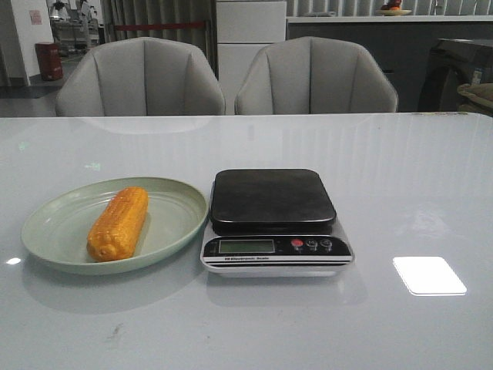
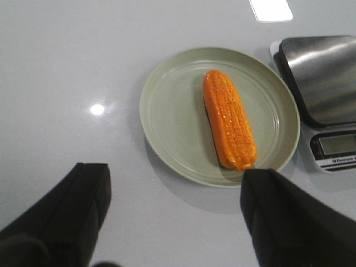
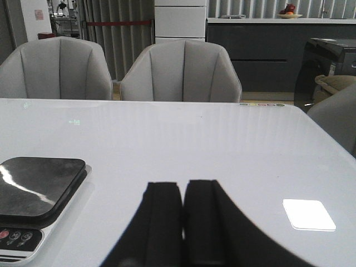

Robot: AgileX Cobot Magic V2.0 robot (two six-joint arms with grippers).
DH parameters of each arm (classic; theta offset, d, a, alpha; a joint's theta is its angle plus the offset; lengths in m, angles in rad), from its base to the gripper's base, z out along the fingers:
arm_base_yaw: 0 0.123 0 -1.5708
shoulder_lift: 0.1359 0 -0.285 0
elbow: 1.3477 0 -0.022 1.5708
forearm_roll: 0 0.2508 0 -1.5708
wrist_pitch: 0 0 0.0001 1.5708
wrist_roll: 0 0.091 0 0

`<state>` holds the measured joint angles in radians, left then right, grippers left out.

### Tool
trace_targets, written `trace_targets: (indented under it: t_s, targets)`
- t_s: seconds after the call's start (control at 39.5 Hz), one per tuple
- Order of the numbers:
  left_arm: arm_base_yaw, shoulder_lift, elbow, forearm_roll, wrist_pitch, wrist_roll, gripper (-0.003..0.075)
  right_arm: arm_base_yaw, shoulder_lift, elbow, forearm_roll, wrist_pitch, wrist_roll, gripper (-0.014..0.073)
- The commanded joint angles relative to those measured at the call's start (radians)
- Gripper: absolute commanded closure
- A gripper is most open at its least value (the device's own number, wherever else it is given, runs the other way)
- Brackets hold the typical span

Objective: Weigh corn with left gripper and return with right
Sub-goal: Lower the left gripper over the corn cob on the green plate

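The orange-yellow corn [image 1: 119,223] lies on a pale green plate [image 1: 58,223] left of the kitchen scale [image 1: 273,220]. Neither gripper shows in the front view. In the left wrist view the corn [image 2: 228,118] lies on the plate [image 2: 172,117]. My left gripper [image 2: 175,186] is open and empty above the table, short of the plate's rim, both fingers well away from the corn. The scale's platform [image 2: 325,78] is bare. My right gripper [image 3: 182,192] is shut and empty over bare table, right of the scale [image 3: 36,192].
Two grey chairs [image 1: 142,77] [image 1: 316,73] stand behind the table's far edge. A bright light patch [image 1: 429,275] reflects on the glossy white table at the right of the scale. The scale's display [image 1: 246,246] and buttons face the front edge.
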<state>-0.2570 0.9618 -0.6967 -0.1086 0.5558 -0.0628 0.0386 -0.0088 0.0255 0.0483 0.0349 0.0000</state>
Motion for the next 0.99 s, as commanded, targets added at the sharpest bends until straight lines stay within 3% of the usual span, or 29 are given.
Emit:
trace_targets:
  t_s: [0.0,0.28,0.96]
  targets:
    - [-0.046,0.08,-0.071,-0.019,-0.06,-0.005,0.0181,-0.007,-0.02,0.011,-0.011,-0.082,0.0,0.0442]
    - [-0.132,0.342,-0.206,-0.043,-0.037,-0.005,0.0108,-0.007,-0.02,0.011,-0.011,-0.082,0.0,0.0442]
    - [-0.163,0.736,-0.43,-0.06,0.034,-0.038,0.0112,-0.007,-0.02,0.011,-0.011,-0.082,0.0,0.0442]
